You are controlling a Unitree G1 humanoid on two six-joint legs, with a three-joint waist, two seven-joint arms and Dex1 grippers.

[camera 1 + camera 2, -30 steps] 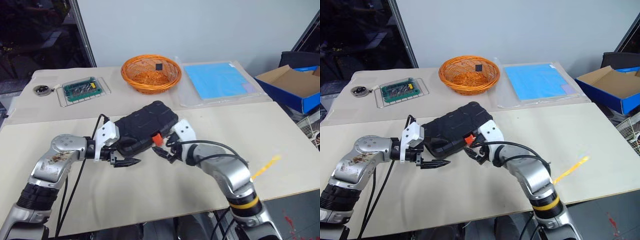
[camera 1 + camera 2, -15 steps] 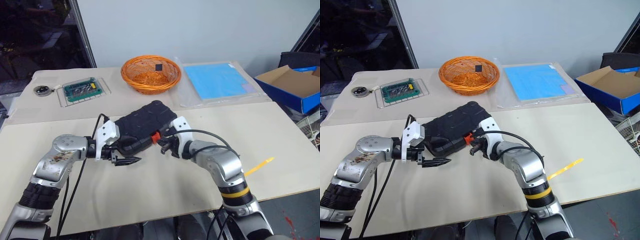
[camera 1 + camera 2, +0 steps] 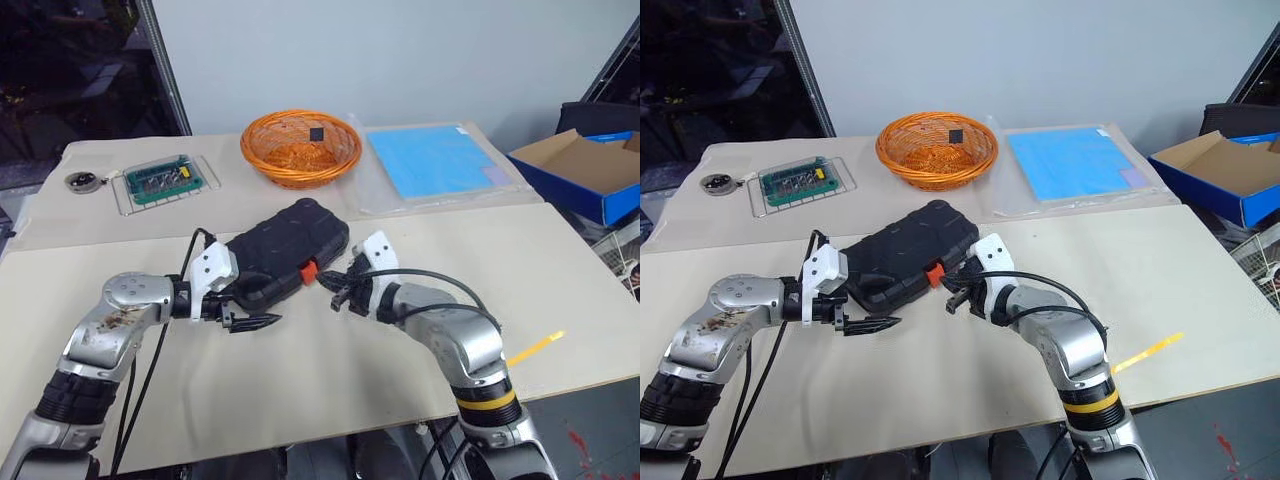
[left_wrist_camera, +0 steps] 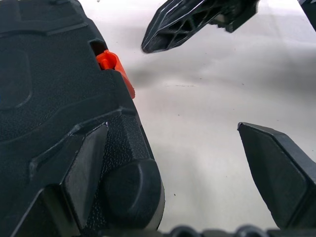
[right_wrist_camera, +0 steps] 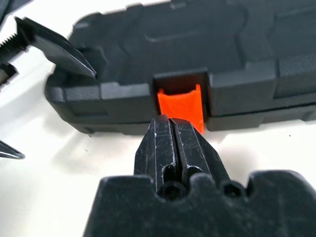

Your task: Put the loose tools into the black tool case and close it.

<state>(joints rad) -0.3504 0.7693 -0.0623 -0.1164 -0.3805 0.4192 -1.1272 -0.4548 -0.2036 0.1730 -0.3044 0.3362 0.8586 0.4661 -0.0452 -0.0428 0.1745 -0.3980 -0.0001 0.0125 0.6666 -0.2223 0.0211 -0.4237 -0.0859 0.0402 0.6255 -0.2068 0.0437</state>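
The black tool case point(image 3: 285, 252) lies closed on the surface point(image 3: 400, 370), hard and stiff, best pushed at its orange latch point(image 5: 180, 105), with the right pincer point(image 5: 175, 140) clenched empty and the left pincer point(image 3: 250, 322) spread wide.

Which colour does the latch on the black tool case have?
The latch is orange-red, on the black tool case. The right wrist view shows it best.

I'm looking at a lab bench: plain table point(image 3: 560, 270), a circuit board point(image 3: 160, 178) in a clear tray, a blue cardboard box point(image 3: 585, 175), bare grey wall point(image 3: 400, 50).
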